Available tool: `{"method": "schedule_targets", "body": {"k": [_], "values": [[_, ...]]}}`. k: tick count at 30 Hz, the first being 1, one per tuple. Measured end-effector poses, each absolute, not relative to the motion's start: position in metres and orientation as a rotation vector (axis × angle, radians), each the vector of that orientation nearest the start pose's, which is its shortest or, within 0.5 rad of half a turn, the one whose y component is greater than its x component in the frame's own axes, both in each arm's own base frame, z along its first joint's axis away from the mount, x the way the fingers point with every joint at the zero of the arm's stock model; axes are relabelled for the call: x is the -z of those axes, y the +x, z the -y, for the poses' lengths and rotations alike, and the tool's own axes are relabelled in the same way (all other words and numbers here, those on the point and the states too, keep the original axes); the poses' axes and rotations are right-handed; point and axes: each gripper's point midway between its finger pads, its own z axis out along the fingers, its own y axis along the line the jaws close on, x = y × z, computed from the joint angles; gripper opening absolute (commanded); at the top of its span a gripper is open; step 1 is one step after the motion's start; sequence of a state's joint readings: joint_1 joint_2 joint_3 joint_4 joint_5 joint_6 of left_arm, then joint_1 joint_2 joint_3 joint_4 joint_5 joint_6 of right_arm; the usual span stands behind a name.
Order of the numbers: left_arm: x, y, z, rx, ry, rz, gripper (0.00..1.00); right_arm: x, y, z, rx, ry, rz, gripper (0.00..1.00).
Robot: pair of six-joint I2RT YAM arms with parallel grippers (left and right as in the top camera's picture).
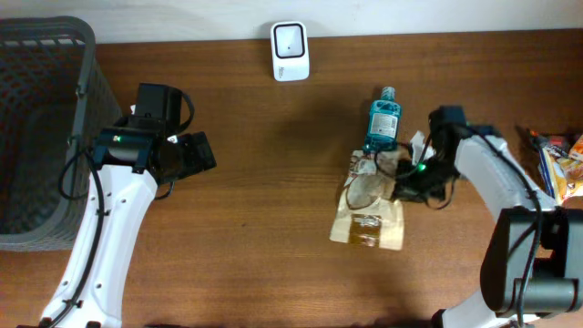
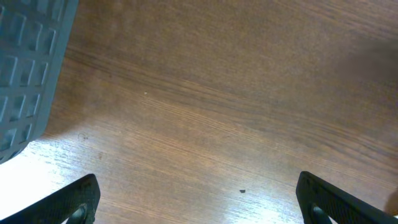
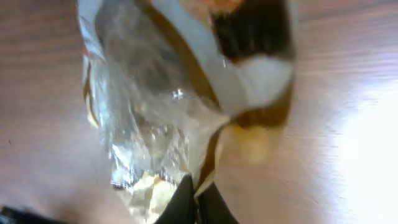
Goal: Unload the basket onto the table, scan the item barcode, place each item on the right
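From overhead you look straight down on the whole table (image 1: 273, 182), its far edge along the top of the view, with the basket (image 1: 36, 118) at the left edge and the snack bag (image 1: 369, 214) right of centre. Your left wrist camera hangs close over bare wood beside the basket's wall, aimed down past its own fingertips (image 2: 74, 202), and shares that left patch with overhead. Your right wrist camera sits so near the snack bag that it takes up the middle of a blurred view, its one overlap with overhead.
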State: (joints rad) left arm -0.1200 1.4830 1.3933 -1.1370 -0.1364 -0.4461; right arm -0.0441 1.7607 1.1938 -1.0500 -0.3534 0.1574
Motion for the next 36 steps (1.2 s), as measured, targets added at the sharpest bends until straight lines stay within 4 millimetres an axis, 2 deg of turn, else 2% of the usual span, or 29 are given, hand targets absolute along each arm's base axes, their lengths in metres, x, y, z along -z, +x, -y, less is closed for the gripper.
{"method": "schedule_targets", "body": {"k": [4, 7, 10, 13, 16, 19, 25, 28, 31, 33, 34, 36], "values": [[-0.184, 0.329, 0.016, -0.048, -0.483, -2.732, 0.99, -0.087, 0.299, -0.026, -0.341, 0.312, -3.178, 0.04], [-0.184, 0.329, 0.016, -0.047, -0.483, -2.732, 0.99, -0.119, 0.293, -0.003, -0.07, 0.338, -3.157, 0.04], [-0.184, 0.329, 0.016, -0.048, -0.483, -2.732, 0.99, -0.142, 0.283, 0.017, 0.164, 0.428, -3.119, 0.04], [-0.184, 0.329, 0.016, -0.048, -0.483, -2.732, 0.99, -0.149, 0.277, 0.03, 0.316, 0.495, -3.092, 0.04], [-0.184, 0.329, 0.016, -0.047, -0.483, -2.732, 0.99, -0.149, 0.284, 0.03, 0.372, 0.501, -3.049, 0.04], [-0.184, 0.329, 0.016, -0.047, -0.483, -2.732, 0.99, -0.141, 0.29, 0.021, 0.414, 0.454, -3.034, 0.04], [-0.184, 0.329, 0.016, -0.048, -0.483, -2.732, 0.99, -0.105, 0.292, -0.008, 0.493, 0.325, -3.108, 0.04], [-0.184, 0.329, 0.016, -0.048, -0.483, -2.732, 0.99, -0.096, 0.295, -0.034, 0.475, 0.222, -3.111, 0.04], [-0.184, 0.329, 0.016, -0.048, -0.483, -2.732, 0.99, -0.089, 0.299, -0.071, 0.387, 0.102, -3.097, 0.05], [-0.184, 0.329, 0.016, -0.048, -0.483, -2.732, 0.99, -0.087, 0.301, -0.095, 0.303, 0.04, -3.082, 0.12], [-0.184, 0.329, 0.016, -0.048, -0.483, -2.732, 0.99, -0.086, 0.302, -0.108, 0.25, 0.007, -3.074, 0.19], [-0.184, 0.329, 0.016, -0.047, -0.483, -2.732, 0.99, -0.085, 0.304, -0.133, 0.137, -0.038, -3.06, 0.63]]}}
